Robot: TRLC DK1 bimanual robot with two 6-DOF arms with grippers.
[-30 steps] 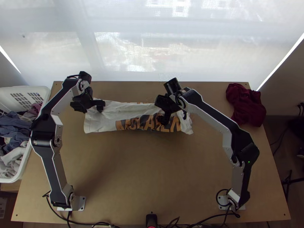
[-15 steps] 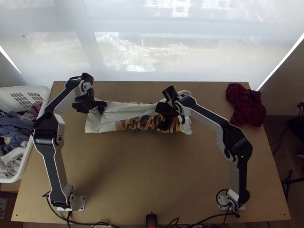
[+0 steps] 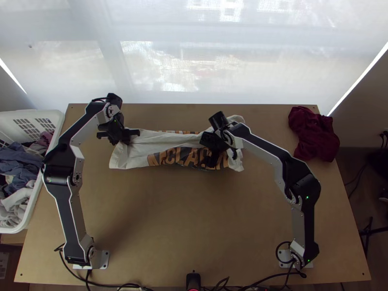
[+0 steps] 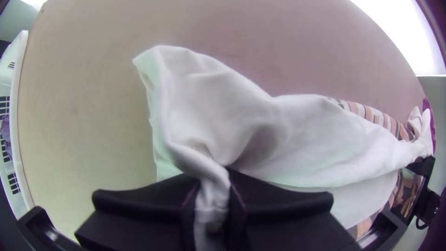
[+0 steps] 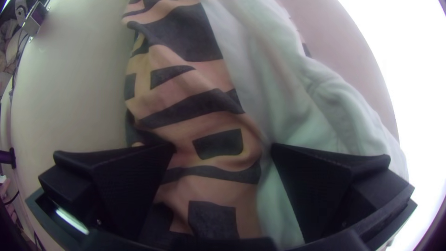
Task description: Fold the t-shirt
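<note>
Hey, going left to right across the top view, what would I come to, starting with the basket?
White laundry basket → left gripper → printed middle of the t-shirt → right gripper → bunched dark red cloth.

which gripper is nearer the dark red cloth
Right. The right gripper is over the end of the t-shirt toward the dark red cloth; the left gripper grips the opposite end, toward the white basket, farther away.

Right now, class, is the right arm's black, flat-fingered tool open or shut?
Open: the right tool has its two fingers wide apart, the white cloth t-shirt with dark print showing between them.
</note>
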